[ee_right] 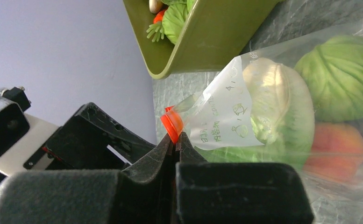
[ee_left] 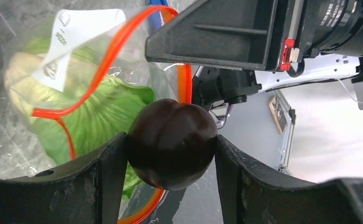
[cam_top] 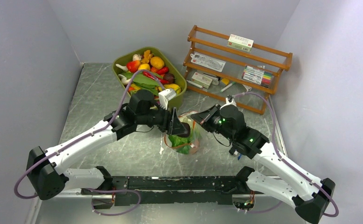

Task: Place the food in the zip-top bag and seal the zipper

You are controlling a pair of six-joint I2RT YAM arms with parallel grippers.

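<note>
Plastic this thin is floppy and slippery, so the zip-top bag (cam_top: 192, 147), lying mid-table between the two arms, will probably gape only when pulled by its stiffer orange-red zipper (ee_left: 109, 51), the sensible place to take hold. The right gripper (ee_right: 176, 140) has its jaws pinched tight on that strip at one corner. The left gripper (ee_left: 170, 140), jaws half spread, clamps the dark purple ball (ee_left: 172, 156) by its sides, just at the mouth; it looks hard, smooth, light and likely to roll. Lettuce (ee_left: 104, 112), cabbage (ee_right: 345, 77) and peach (ee_right: 338, 149) already inside crowd the entry. The olive-green tub (cam_top: 123, 59) stands close behind, and a wooden rack (cam_top: 263, 46) stands farther right.
</note>
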